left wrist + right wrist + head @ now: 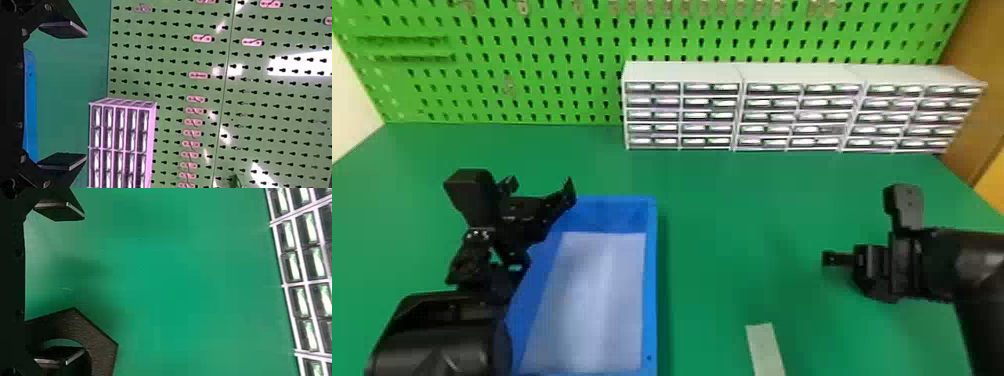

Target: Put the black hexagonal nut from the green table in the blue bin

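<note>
Head view: blue bin point(652, 280) on a green table point(722, 240). The left gripper point(547, 227) is at its left side; the right gripper point(859, 262) is well right of it. Drawers point(682, 115) stand beyond it, to the right.

Left wrist view: the left gripper's fingers are wide apart, nothing between them.

Right wrist view: fingers wide apart; one overlaps the hole of the nut point(102, 350), outside the bin.

I see a green table point(722, 200), brighter green pegboard point(532, 50) dotted with dark holes, blue bin point(652, 280), pale lavender bottom point(587, 300), white drawer cabinet point(682, 72), black nut point(101, 344), black left hand point(544, 227), black right hand point(832, 259), pale strip point(766, 350).
</note>
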Tool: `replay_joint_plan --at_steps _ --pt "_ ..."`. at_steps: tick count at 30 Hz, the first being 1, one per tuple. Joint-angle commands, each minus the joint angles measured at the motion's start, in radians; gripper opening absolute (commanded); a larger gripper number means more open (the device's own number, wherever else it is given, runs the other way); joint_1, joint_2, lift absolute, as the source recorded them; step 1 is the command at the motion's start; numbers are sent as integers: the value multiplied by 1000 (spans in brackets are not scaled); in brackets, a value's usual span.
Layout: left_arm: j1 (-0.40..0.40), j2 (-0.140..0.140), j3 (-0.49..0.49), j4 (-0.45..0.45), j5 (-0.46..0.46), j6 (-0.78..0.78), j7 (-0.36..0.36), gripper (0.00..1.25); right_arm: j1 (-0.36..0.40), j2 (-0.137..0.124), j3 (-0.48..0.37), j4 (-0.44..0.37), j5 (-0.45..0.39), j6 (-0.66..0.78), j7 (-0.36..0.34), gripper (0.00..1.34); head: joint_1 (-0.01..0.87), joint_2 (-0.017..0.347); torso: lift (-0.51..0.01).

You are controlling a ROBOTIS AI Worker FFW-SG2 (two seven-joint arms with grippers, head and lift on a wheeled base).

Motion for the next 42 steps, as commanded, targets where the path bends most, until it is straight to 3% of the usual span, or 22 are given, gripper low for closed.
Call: replay_joint_plan --at_steps 1,7,10,12,14,20,33,42 --pt "-1 -3 0 0 0 0 0 1077 1 6 -3 1 33 28 0 1235 686 51 -97" --pt "2 -3 0 0 2 0 0 1077 7 9 -21 15 45 28 0 1186 686 51 -97" --pt "2 -3 2 0 3 0 0 1077 7 9 -24 24 48 24 0 947 686 51 -97" --pt "0 -3 2 0 3 0 0 1077 8 12 -29 24 48 23 0 655 686 51 -97" --pt "2 -3 2 0 3 0 0 1077 10 18 -37 26 53 21 0 529 686 51 -97" --pt "0 -3 2 0 6 0 0 1077 12 21 -44 24 47 21 0 463 686 51 -97" --pt "0 -3 2 0 9 0 0 1077 24 7 -23 15 -2 0 0 460 686 51 -97" --pt "3 -3 2 0 9 0 0 1077 35 3 -11 -66 -16 0 0 457 686 51 -97"
